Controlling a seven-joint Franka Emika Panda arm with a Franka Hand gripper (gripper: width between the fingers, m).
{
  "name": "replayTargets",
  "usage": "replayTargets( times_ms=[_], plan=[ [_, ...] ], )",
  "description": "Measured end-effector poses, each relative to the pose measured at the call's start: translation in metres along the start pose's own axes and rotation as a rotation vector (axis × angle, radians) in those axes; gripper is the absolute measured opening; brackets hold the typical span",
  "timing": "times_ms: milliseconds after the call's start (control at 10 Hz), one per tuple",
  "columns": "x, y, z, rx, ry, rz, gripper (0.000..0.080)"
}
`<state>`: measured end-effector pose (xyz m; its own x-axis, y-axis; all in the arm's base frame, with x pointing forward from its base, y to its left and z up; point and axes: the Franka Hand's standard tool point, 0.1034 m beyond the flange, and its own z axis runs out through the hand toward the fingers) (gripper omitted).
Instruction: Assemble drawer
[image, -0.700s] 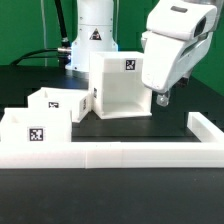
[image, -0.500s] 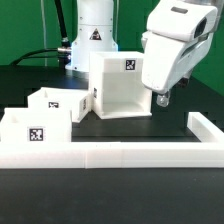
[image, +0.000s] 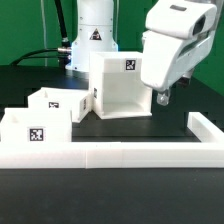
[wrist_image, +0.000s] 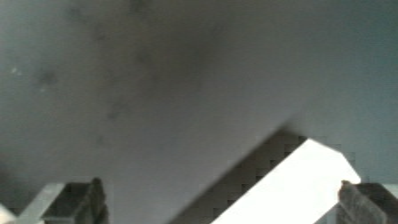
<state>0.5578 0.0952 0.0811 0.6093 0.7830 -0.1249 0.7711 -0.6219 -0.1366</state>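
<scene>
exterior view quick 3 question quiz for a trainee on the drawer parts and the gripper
1. Count: how many trays stand on the exterior view's left of the housing?
2. True or false: one tray already sits inside the housing.
3. Pick one: the gripper is
A. shut on a tray
B. open, holding nothing
C. shut on the housing's top edge

Key: 1. two. 2. false, both trays stand outside the housing. 3. B, the wrist view shows the fingers wide apart with nothing between them.
</scene>
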Motion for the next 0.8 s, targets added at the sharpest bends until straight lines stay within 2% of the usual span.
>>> replayTargets(
  times_ms=[300, 700, 800],
  plan=[
    [-0.013, -0.011, -0.014, -0.037, 0.069, 0.135, 0.0650],
    [-0.012, -0.014, -0.011, -0.020, 0.071, 0.390, 0.0650],
    [-0.016, -0.019, -0.016, -0.023, 0.071, 0.400, 0.0650]
  ],
)
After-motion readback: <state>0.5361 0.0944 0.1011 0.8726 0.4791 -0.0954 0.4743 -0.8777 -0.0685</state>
